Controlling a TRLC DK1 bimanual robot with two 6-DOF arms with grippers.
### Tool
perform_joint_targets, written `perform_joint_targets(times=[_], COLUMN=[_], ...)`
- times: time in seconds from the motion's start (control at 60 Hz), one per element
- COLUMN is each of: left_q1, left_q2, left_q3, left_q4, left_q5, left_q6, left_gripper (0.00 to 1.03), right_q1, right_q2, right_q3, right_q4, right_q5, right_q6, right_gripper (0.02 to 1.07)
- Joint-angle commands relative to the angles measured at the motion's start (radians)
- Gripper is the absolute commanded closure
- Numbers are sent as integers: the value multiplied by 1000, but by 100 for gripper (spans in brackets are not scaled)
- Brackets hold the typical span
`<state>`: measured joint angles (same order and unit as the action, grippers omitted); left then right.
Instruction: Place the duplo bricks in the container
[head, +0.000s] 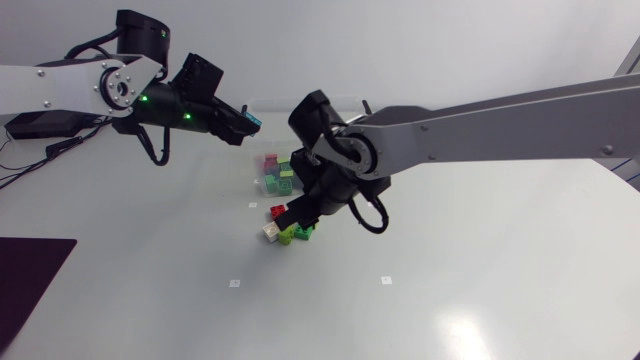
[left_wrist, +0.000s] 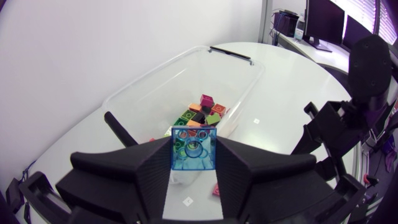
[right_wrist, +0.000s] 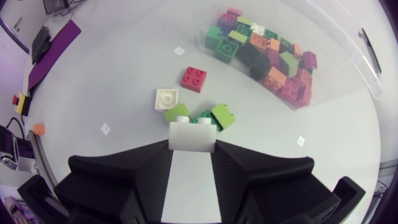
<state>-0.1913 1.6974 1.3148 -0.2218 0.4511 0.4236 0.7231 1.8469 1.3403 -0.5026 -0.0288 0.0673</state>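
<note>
My left gripper (left_wrist: 194, 163) is shut on a translucent blue brick (left_wrist: 194, 148) and hangs in the air short of the clear plastic container (left_wrist: 155, 78), which holds several coloured bricks (left_wrist: 202, 111). In the head view that left gripper (head: 245, 124) is up and left of the container (head: 268, 160). My right gripper (right_wrist: 193, 149) is above the table, shut on a white brick (right_wrist: 193, 135). Just ahead of it lie green bricks (right_wrist: 214, 116), a small white brick (right_wrist: 166, 98) and a red brick (right_wrist: 193, 78). In the head view the right gripper (head: 290, 216) stands over this loose pile (head: 292, 233).
The container (right_wrist: 348, 68) lies beyond the loose pile, to its right as the right gripper faces it, and is filled with several bricks (right_wrist: 267, 59). A dark mat (head: 30, 285) lies at the table's front left. Small white markers (head: 234, 283) dot the tabletop.
</note>
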Motion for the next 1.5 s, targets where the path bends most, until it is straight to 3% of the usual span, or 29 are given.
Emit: perform_joint_targets(times=[0.0,0.067,0.15,0.217,0.25,0.283,0.333,0.683,0.95,1.417,1.483], left_q1=[-19,-33,-43,-50,-56,-57,-57,-16,-30,-91,-100], left_q2=[61,102,153,179,186,189,186,-65,-260,-206,-174], left_q3=[70,104,153,179,185,187,182,-25,-216,-424,-436], left_q4=[18,25,27,22,22,22,21,21,-42,-47,-25], left_q5=[-17,-49,-69,-89,-109,-120,-124,-124,-124,-123,-124], left_q6=[-49,-54,-66,-69,-69,-69,-69,-43,64,199,198], left_gripper=[87,85,70,43,25,13,5,5,5,5,5], right_q1=[-25,-34,-47,-56,-62,-68,-79,-171,-221,-258,-266], right_q2=[-46,-64,-86,-101,-109,-115,-120,-107,6,249,275], right_q3=[-21,-21,-13,-1,8,17,33,215,390,625,643], right_q4=[-22,-24,-36,-48,-53,-59,-67,-96,-88,-47,-47], right_q5=[0,0,-2,-3,-3,-5,-6,-52,-79,-79,-79], right_q6=[9,8,8,8,8,8,8,0,2,20,23], right_gripper=[79,79,79,79,79,79,79,79,79,78,70])
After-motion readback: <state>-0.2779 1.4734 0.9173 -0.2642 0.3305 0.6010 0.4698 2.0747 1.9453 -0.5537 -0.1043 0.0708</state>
